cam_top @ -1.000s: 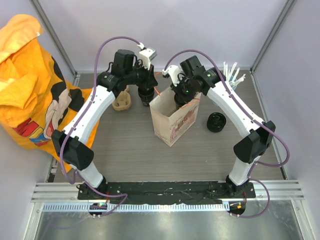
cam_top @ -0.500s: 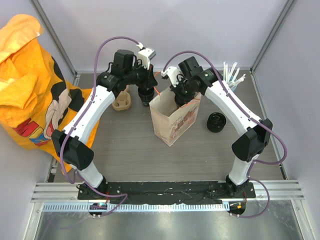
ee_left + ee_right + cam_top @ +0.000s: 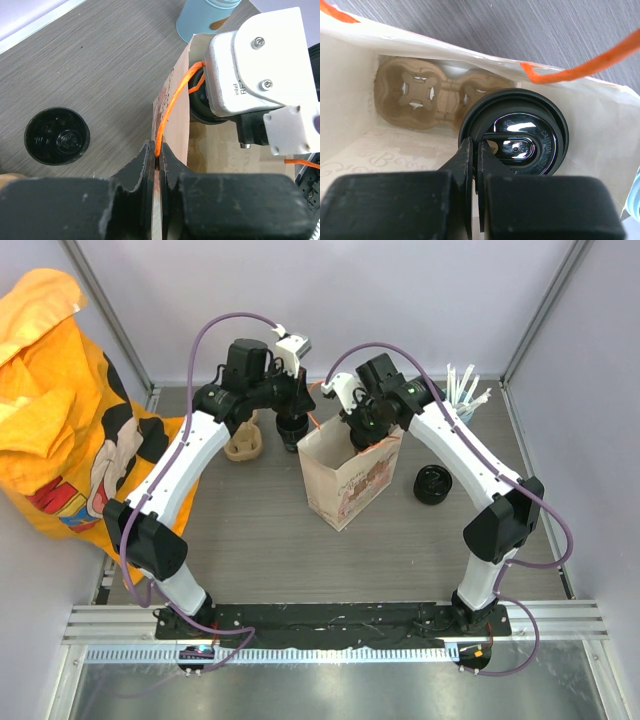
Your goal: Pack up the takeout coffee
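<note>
A brown paper bag [image 3: 345,485] stands open mid-table. My left gripper [image 3: 158,150] is shut on the bag's orange handle [image 3: 167,107], at the bag's far left corner [image 3: 297,430]. My right gripper [image 3: 476,146] is down in the bag's mouth [image 3: 360,435], shut on the rim of the takeout coffee [image 3: 520,136], a black cup with a glossy black lid. The cup hangs inside the bag beside a brown pulp carrier [image 3: 422,95] lying on the bag's floor. A second black cup [image 3: 432,484] stands on the table right of the bag.
Another pulp carrier [image 3: 243,445] lies left of the bag. A black cup [image 3: 57,136] sits on the table beside the bag. The light-blue cup of straws [image 3: 462,400] stands at the back right. Orange cloth [image 3: 60,420] fills the left side.
My right gripper has shifted slightly left over the bag's mouth with the cup. The left arm and the bag have barely moved.
</note>
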